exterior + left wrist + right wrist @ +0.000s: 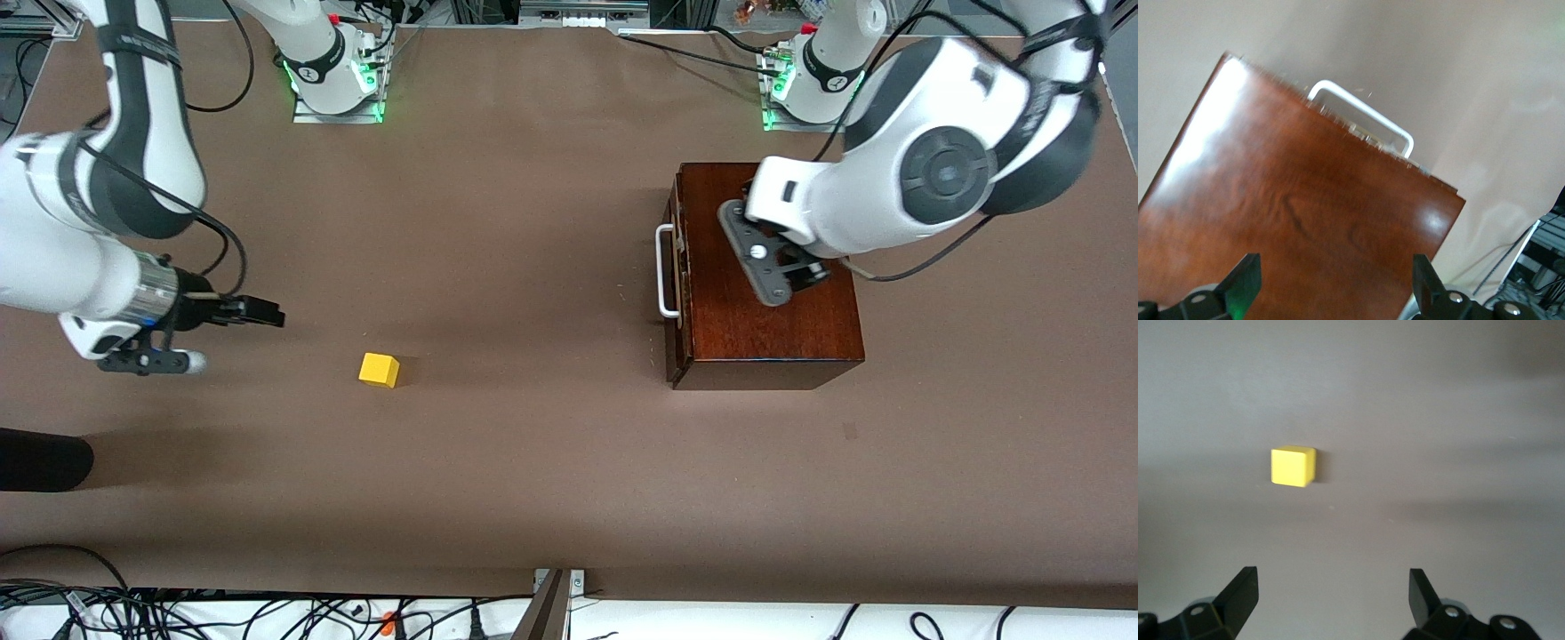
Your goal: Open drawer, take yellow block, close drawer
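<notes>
on the brown desk [533, 444], the yellow block [379, 370] sits alone in the open, well apart from the wooden box [773, 329] at the left arm's end. the drawer [677, 276] looks pushed in, its white handle [663, 271] facing the right arm's end. the right claw [267, 313] hangs empty, fingers [1238, 593] spread wide, near the block toward the right arm's end of the desk. the left claw [1335, 287] hovers over the box top, fingers [1245, 283] spread, holding nothing.
</notes>
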